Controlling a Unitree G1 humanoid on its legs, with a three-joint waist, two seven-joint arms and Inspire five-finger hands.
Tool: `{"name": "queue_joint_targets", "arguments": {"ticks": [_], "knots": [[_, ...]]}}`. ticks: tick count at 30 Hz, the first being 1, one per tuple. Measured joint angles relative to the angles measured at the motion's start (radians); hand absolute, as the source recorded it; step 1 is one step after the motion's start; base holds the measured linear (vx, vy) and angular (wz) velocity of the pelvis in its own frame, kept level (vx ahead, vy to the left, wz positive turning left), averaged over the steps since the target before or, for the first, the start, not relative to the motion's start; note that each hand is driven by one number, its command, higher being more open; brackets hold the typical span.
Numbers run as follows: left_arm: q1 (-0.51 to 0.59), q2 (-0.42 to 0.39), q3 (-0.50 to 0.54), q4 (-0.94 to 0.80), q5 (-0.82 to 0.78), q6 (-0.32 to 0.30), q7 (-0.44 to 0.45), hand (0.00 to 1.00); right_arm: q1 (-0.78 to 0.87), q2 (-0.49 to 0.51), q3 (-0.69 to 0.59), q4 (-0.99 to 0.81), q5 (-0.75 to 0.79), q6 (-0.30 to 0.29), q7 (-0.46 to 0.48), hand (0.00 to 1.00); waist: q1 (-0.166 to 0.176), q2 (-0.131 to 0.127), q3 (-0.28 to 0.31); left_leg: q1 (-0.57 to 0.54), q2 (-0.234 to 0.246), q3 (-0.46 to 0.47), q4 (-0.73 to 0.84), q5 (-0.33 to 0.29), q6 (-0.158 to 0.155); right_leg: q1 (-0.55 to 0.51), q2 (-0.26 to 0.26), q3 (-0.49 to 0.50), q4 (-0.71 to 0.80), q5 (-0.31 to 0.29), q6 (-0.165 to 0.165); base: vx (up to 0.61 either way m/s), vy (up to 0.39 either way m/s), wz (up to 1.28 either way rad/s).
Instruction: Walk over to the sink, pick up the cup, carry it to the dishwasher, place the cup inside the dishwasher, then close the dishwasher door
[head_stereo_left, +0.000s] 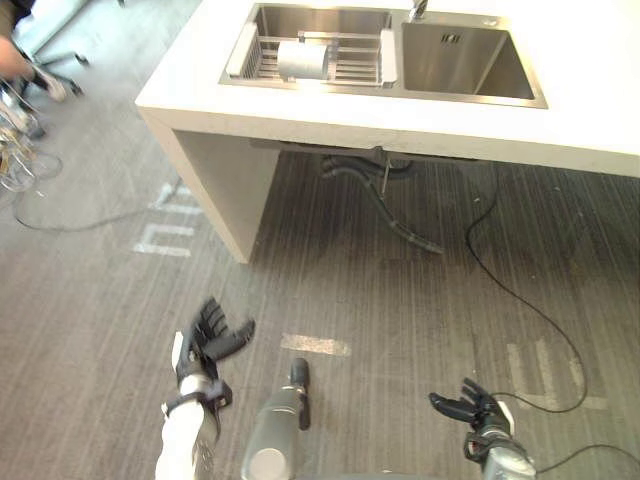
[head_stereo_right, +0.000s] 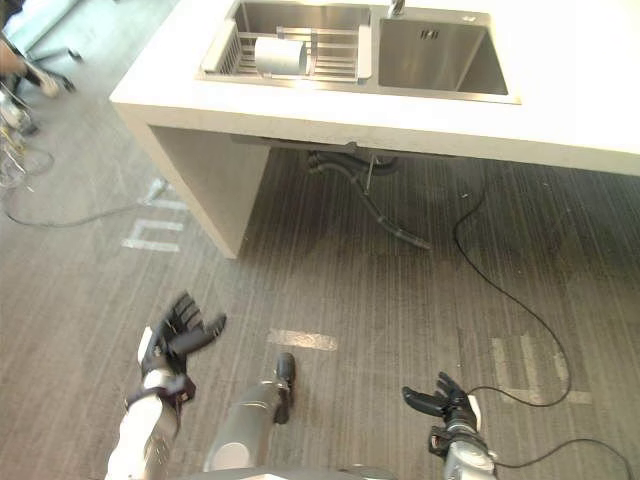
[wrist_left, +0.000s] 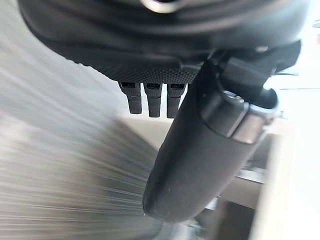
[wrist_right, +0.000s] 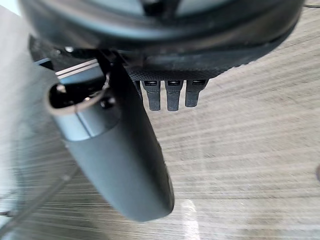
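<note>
The walk to the sink (head_stereo_left: 470, 65) is judged the step in hand — left hand (head_stereo_left: 210, 340) and right hand (head_stereo_left: 475, 408) are held open, empty. The cup (head_stereo_left: 302, 60), seemingly laid sideways, must be neared.

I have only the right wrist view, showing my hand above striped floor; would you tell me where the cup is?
Observer: The white cup lies on its side on a rack across the left basin of the sink, ahead of the robot.
Operator: Thank you; is the left hand carrying anything?
Observer: No; the left hand is open and holds nothing, short of the counter.
</note>
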Motion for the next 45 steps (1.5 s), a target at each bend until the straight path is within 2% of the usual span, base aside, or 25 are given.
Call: {"name": "queue_joint_targets", "arguments": {"ticks": [1,2,3,4,6,8,10,12,13,14,15,17,19,22,23,25,27,28,29,30,32,34,39,40,45], "knots": [[0.001,0.003,-0.003,-0.045,0.006,0.000,-0.002,0.90,-0.001,0.002,-0.003,0.005,-0.004,0.001,0.001,0.90,0.002,0.001,0.000,0.009,0.002,0.002,0.027,-0.034,0.000,-0.016,0.000,0.008,0.072,0.001,0.003,0.59,0.134,0.10],[-0.005,0.022,-0.011,-0.119,0.022,-0.004,-0.002,0.90,-0.004,0.008,-0.003,0.011,-0.017,0.001,0.002,0.90,-0.003,0.001,-0.001,0.046,0.000,-0.005,0.050,-0.088,0.002,-0.079,-0.014,0.006,0.277,0.024,0.057,0.68,0.138,0.20],[-0.027,0.047,-0.017,-0.175,0.035,-0.007,-0.003,0.90,-0.007,0.019,-0.003,0.013,-0.030,0.002,0.006,0.90,-0.013,0.001,-0.001,0.093,-0.007,-0.032,0.038,-0.117,0.002,-0.168,-0.030,0.014,0.512,0.120,0.201,0.66,0.120,0.34],[-0.039,0.061,-0.020,-0.194,0.040,-0.011,-0.003,0.90,-0.010,0.024,0.000,0.013,-0.037,0.002,0.009,0.90,-0.020,-0.001,-0.002,0.123,-0.012,-0.041,0.019,-0.127,0.001,-0.216,-0.042,0.016,0.622,0.128,0.219,0.63,0.081,0.42],[-0.054,0.074,-0.018,-0.264,0.052,-0.031,0.004,0.90,-0.022,0.029,0.031,0.008,-0.051,0.001,0.030,0.90,-0.030,0.002,-0.005,0.281,-0.018,-0.058,-0.084,-0.146,-0.001,-0.352,-0.093,-0.014,0.831,0.058,0.113,0.45,0.011,0.21],[-0.034,0.076,-0.024,-0.334,0.061,-0.059,0.006,0.90,-0.020,0.033,0.065,-0.009,-0.070,-0.003,0.046,0.90,-0.033,0.015,-0.012,0.382,0.010,-0.073,-0.144,-0.189,-0.015,-0.441,-0.092,-0.041,0.806,0.014,0.038,0.47,-0.046,0.04],[-0.020,0.075,-0.027,-0.382,0.060,-0.089,0.006,0.90,-0.018,0.037,0.083,-0.023,-0.077,-0.005,0.059,0.90,-0.037,0.026,-0.023,0.444,0.043,-0.086,-0.168,-0.209,-0.046,-0.538,-0.079,-0.061,0.684,-0.005,0.011,0.44,-0.147,0.16],[-0.020,0.075,-0.028,-0.407,0.060,-0.107,0.007,0.90,-0.019,0.037,0.086,-0.026,-0.078,-0.006,0.063,0.90,-0.052,0.029,-0.028,0.489,0.071,-0.109,-0.182,-0.233,-0.076,-0.606,-0.064,-0.048,0.463,0.020,0.023,0.48,-0.229,0.38],[-0.020,0.076,-0.026,-0.415,0.060,-0.115,0.014,0.90,-0.017,0.035,0.086,-0.026,-0.078,-0.006,0.063,0.90,-0.060,0.025,-0.032,0.516,0.086,-0.123,-0.177,-0.262,-0.105,-0.622,-0.051,-0.018,0.270,0.114,0.024,0.54,-0.306,0.51],[-0.018,0.072,-0.028,-0.409,0.061,-0.115,0.022,0.90,-0.004,0.028,0.088,-0.022,-0.078,-0.006,0.063,0.90,-0.073,0.035,-0.036,0.545,0.108,-0.131,-0.165,-0.293,-0.135,-0.588,-0.030,-0.017,0.188,0.316,-0.005,0.57,-0.322,0.37],[-0.014,0.057,-0.030,-0.405,0.061,-0.111,0.025,0.90,-0.007,0.015,0.088,-0.014,-0.080,-0.004,0.063,0.90,-0.067,0.065,-0.042,0.548,0.142,-0.131,-0.161,-0.296,-0.140,-0.570,0.000,-0.030,0.186,0.316,-0.013,0.65,-0.326,0.17],[-0.027,0.065,-0.039,-0.404,0.079,-0.106,0.020,0.90,-0.005,-0.003,0.063,-0.015,-0.099,-0.004,0.068,0.90,-0.070,0.069,-0.046,0.577,0.152,-0.127,-0.173,-0.226,-0.139,-0.569,0.003,-0.027,0.271,0.226,-0.047,0.57,-0.281,0.13],[-0.042,0.070,-0.056,-0.404,0.081,-0.106,0.005,0.90,0.015,-0.014,0.056,-0.021,-0.099,-0.004,0.068,0.90,-0.092,0.075,-0.050,0.577,0.171,-0.135,-0.096,-0.194,-0.140,-0.500,0.004,-0.070,0.270,0.171,-0.048,0.41,-0.241,0.58],[-0.061,0.086,-0.086,-0.404,0.102,-0.107,-0.013,0.90,0.065,-0.013,0.061,-0.055,-0.098,-0.005,0.070,0.90,-0.084,0.090,-0.048,0.438,0.258,-0.119,0.308,-0.160,-0.155,-0.332,0.057,-0.110,0.151,0.149,-0.052,0.31,-0.157,0.39],[-0.059,0.111,-0.095,-0.404,0.114,-0.107,-0.021,0.90,0.082,-0.007,0.061,-0.078,-0.097,-0.006,0.068,0.90,-0.069,0.085,-0.055,0.372,0.270,-0.093,0.404,-0.213,-0.155,-0.286,0.062,-0.111,0.109,0.149,-0.054,0.22,-0.060,0.01],[-0.059,0.161,-0.093,-0.402,0.147,-0.107,-0.022,0.90,0.087,-0.010,0.061,-0.073,-0.095,-0.016,0.067,0.90,-0.057,0.067,-0.073,0.298,0.250,-0.065,0.329,-0.263,-0.125,-0.268,0.053,-0.098,0.072,0.153,-0.048,0.17,-0.018,-0.14],[-0.060,0.221,-0.083,-0.389,0.207,-0.107,-0.023,0.90,0.072,-0.013,0.060,-0.054,-0.094,-0.018,0.067,0.90,-0.055,0.067,-0.075,0.268,0.197,-0.074,0.082,-0.263,-0.116,-0.233,0.030,-0.082,0.046,0.161,-0.033,0.25,0.103,-0.17],[-0.060,0.227,-0.082,-0.378,0.230,-0.107,-0.023,0.90,0.072,-0.014,0.060,-0.049,-0.094,-0.018,0.068,0.90,-0.055,0.069,-0.076,0.271,0.178,-0.092,0.014,-0.239,-0.122,-0.229,0.023,-0.077,0.045,0.162,-0.031,0.25,0.185,-0.18],[-0.061,0.233,-0.082,-0.363,0.273,-0.104,-0.025,0.90,0.079,-0.022,0.060,-0.044,-0.094,-0.018,0.072,0.90,-0.056,0.094,-0.092,0.281,0.156,-0.132,-0.128,-0.076,-0.127,-0.222,0.027,-0.068,0.040,0.156,-0.005,0.16,0.157,-0.20],[-0.062,0.247,-0.079,-0.355,0.297,-0.104,-0.025,0.90,0.076,-0.014,0.060,-0.031,-0.094,-0.018,0.074,0.90,-0.055,0.083,-0.093,0.288,0.148,-0.139,-0.133,-0.081,-0.159,-0.216,0.023,-0.054,0.037,0.145,0.017,0.19,0.179,-0.15],[-0.069,0.314,-0.082,-0.322,0.357,-0.081,-0.030,0.90,0.095,0.026,0.061,-0.023,-0.094,-0.018,0.085,0.90,-0.062,0.031,-0.112,0.308,0.107,-0.122,-0.178,-0.069,-0.139,-0.216,-0.019,-0.037,0.016,0.151,0.031,0.17,0.165,-0.03],[-0.069,0.357,-0.091,-0.317,0.416,-0.061,-0.036,0.90,0.106,0.038,0.061,-0.023,-0.094,-0.018,0.090,0.90,-0.062,0.013,-0.113,0.324,0.088,-0.109,-0.193,-0.067,-0.136,-0.205,-0.036,-0.018,0.002,0.156,0.039,0.12,0.135,-0.08],[-0.098,0.406,-0.137,-0.318,0.483,-0.061,-0.067,0.90,0.116,0.038,0.062,-0.022,-0.094,-0.018,0.108,0.90,-0.062,0.007,-0.116,0.368,0.074,-0.083,-0.251,-0.050,-0.122,-0.194,-0.046,0.022,-0.026,0.164,0.052,-0.01,0.036,-0.10],[-0.158,0.413,-0.151,-0.173,0.541,-0.064,-0.076,0.90,0.112,0.032,0.100,-0.002,-0.094,-0.017,0.121,0.90,-0.090,0.027,-0.139,0.480,0.067,-0.038,-0.529,0.107,-0.119,-0.208,-0.037,0.058,-0.092,0.225,0.059,-0.01,-0.002,-0.04],[-0.158,0.413,-0.151,-0.173,0.541,-0.064,-0.076,0.90,0.112,0.032,0.100,-0.002,-0.094,-0.017,0.121,0.90,-0.090,0.027,-0.140,0.481,0.067,-0.038,-0.529,0.107,-0.119,-0.208,-0.037,0.059,-0.092,0.225,0.059,0.00,0.000,0.00]]}}
